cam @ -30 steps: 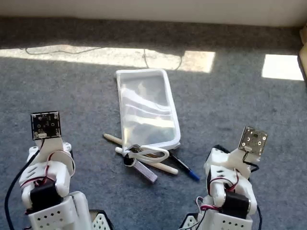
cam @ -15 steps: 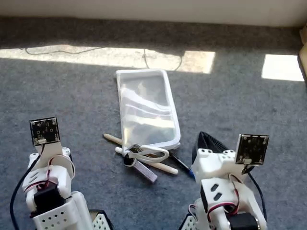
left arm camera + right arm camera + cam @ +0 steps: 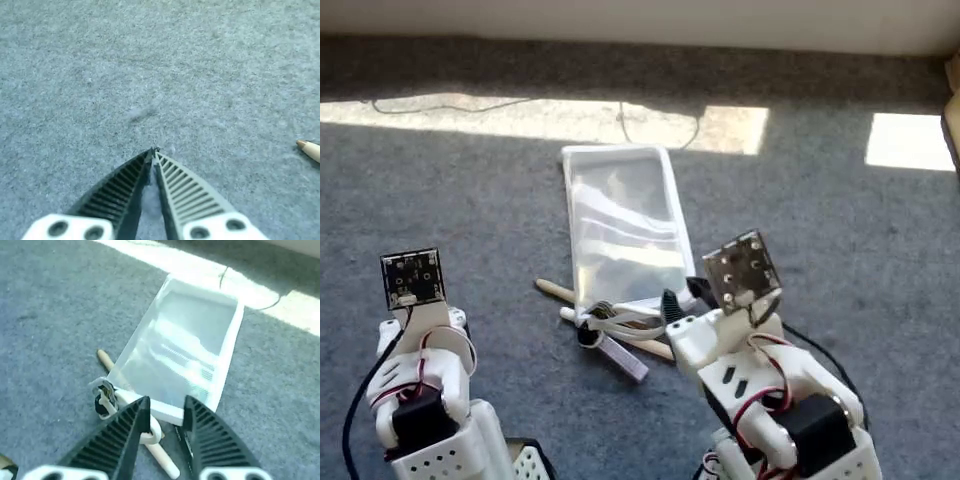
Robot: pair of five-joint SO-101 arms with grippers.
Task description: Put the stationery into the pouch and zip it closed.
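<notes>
Clear plastic pouch lies flat on the grey bench just ahead of the right hand in the high view; left wrist view: left hand fully closed, empty, pencil well apart from it; right wrist view: right hand partly open, empty, pouch just beyond its tips.

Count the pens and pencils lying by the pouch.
3. One cream pencil pokes out from under the pouch's left side; a second cream pencil lies along its near end; a dark pen lies beside that. Others may hide under the pouch.
</notes>
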